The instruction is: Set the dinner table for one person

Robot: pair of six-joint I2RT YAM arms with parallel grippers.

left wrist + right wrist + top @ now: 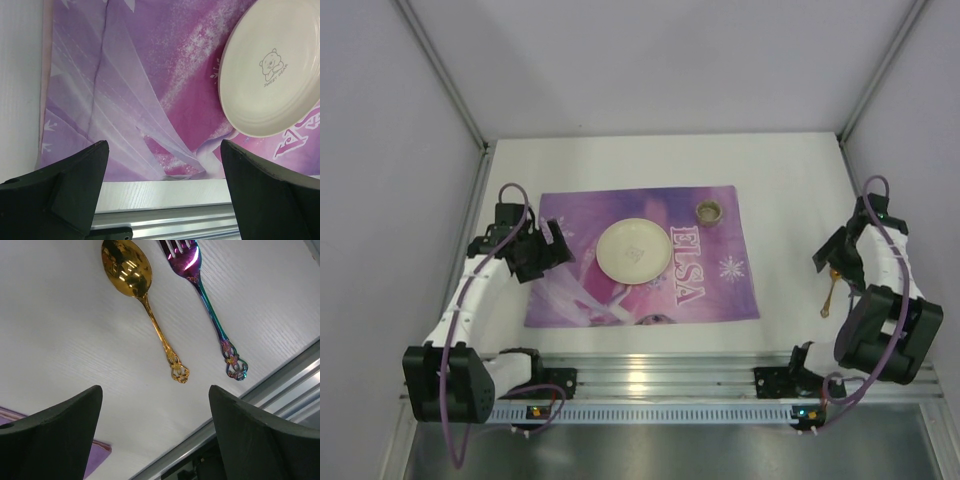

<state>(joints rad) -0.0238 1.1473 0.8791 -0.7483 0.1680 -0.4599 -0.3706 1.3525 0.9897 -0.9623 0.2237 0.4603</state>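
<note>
The white dinner table carries a purple ELSA placemat. A cream plate lies at the placemat's middle, and a small cup stands at its far right corner. A gold spoon and an iridescent fork lie side by side on bare table right of the placemat; the spoon's handle shows below the right arm. My left gripper is open and empty over the placemat's near left part, beside the plate. My right gripper is open and empty, just short of the cutlery handles.
A ribbed aluminium rail runs along the table's near edge, with both arm bases on it. Grey walls close in the left, right and far sides. The placemat's near corner lies left of the right gripper.
</note>
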